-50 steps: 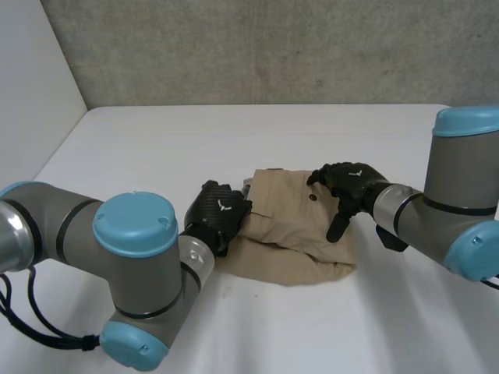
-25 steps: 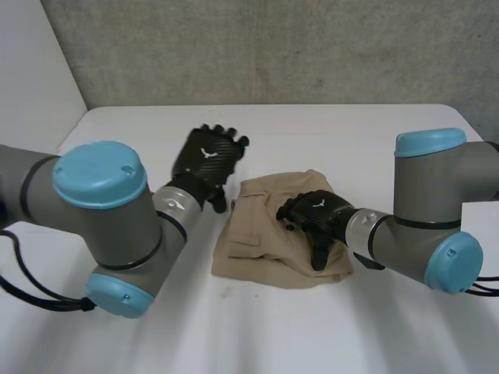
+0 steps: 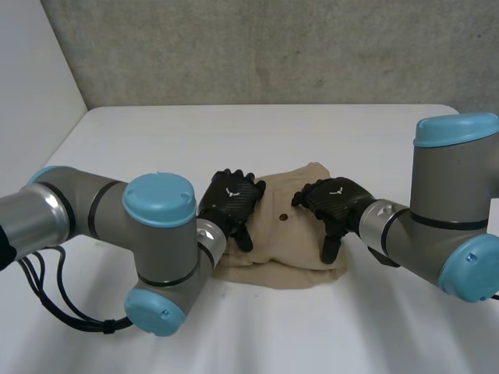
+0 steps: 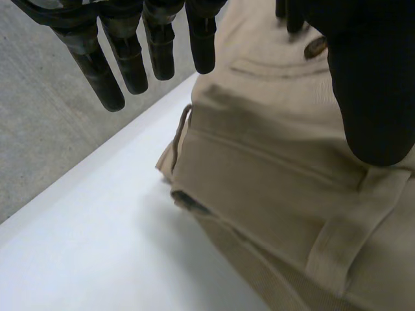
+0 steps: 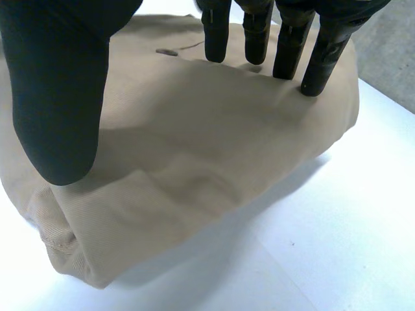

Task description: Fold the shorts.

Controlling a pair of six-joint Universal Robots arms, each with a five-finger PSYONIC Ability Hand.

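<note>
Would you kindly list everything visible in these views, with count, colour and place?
shorts: one, tan, bundled at the middle of the table
button: one, dark, on the shorts between the hands
table: one, white, under the shorts
wall: one, grey, behind the table
left arm, right arm: two, grey with light-blue caps
left hand: one, black, open, over the shorts' left edge
right hand: one, black, open, fingertips on the shorts' right part

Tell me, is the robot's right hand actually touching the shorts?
Touching. In the right wrist view the right hand has its straight fingertips pressed on the shorts, and the cloth dimples under them.
</note>
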